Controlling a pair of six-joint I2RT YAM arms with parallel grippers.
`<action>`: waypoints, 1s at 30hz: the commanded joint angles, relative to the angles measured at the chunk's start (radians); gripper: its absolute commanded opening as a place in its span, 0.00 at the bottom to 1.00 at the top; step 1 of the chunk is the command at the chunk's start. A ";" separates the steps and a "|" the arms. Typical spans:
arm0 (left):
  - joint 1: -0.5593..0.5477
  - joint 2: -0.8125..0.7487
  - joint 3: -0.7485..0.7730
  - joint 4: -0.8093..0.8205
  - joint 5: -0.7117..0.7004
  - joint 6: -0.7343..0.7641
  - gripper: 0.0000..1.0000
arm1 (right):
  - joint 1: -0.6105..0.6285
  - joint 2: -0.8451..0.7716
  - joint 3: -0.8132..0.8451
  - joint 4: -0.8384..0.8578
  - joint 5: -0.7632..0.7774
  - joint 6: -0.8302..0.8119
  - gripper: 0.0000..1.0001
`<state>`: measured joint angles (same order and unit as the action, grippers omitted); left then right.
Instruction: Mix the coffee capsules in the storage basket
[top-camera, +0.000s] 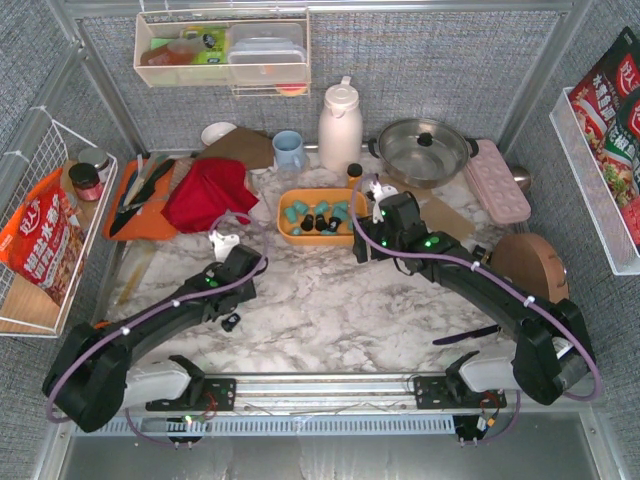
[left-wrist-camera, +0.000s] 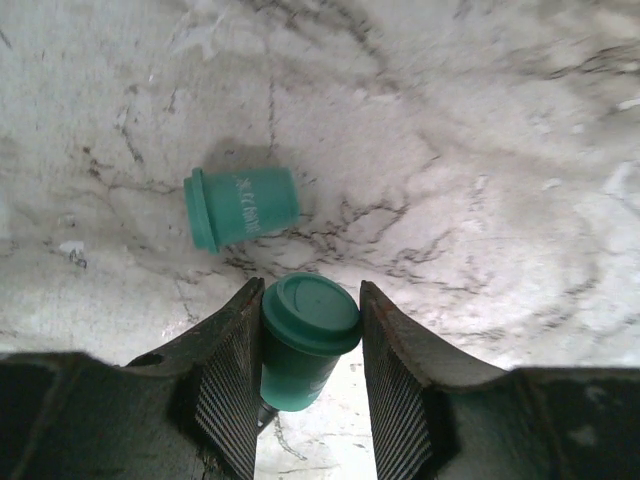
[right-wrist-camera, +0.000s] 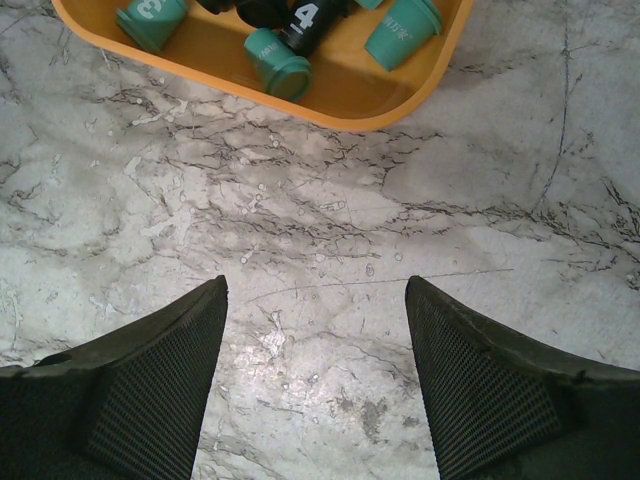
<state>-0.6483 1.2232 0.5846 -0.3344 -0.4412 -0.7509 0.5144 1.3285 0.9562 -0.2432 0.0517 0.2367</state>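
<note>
Presently, the left gripper (left-wrist-camera: 310, 292) is closed in on one teal capsule (left-wrist-camera: 305, 345). Its ribbed pads (left-wrist-camera: 235, 390) meet the lid rim on both sides, and the capsule sits tilted, lid toward the camera. A second teal capsule (left-wrist-camera: 240, 207) lies on its side on the marble tabletop (left-wrist-camera: 480, 150), just ahead of the fingers and apart from them. Both capsules are outside the orange storage basket (top-camera: 300, 238), to its left. The basket holds other teal and black capsules (top-camera: 318, 216), jumbled together. The right gripper (right-wrist-camera: 315, 300) hovers over bare marble just beside the basket, fingers wide apart, holding nothing.
</note>
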 joint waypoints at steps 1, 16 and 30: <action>-0.001 -0.066 0.020 0.061 0.055 0.074 0.41 | 0.001 -0.004 0.018 -0.013 -0.001 -0.008 0.76; -0.004 -0.047 -0.054 1.033 0.472 0.524 0.40 | 0.002 -0.087 0.120 -0.118 -0.106 -0.003 0.76; -0.010 0.204 0.019 1.489 0.501 0.382 0.38 | 0.056 -0.202 -0.058 0.163 -0.335 -0.120 0.74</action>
<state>-0.6594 1.4143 0.5556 1.0416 0.1890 -0.2131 0.5362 1.1744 1.0187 -0.2840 -0.1764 0.2329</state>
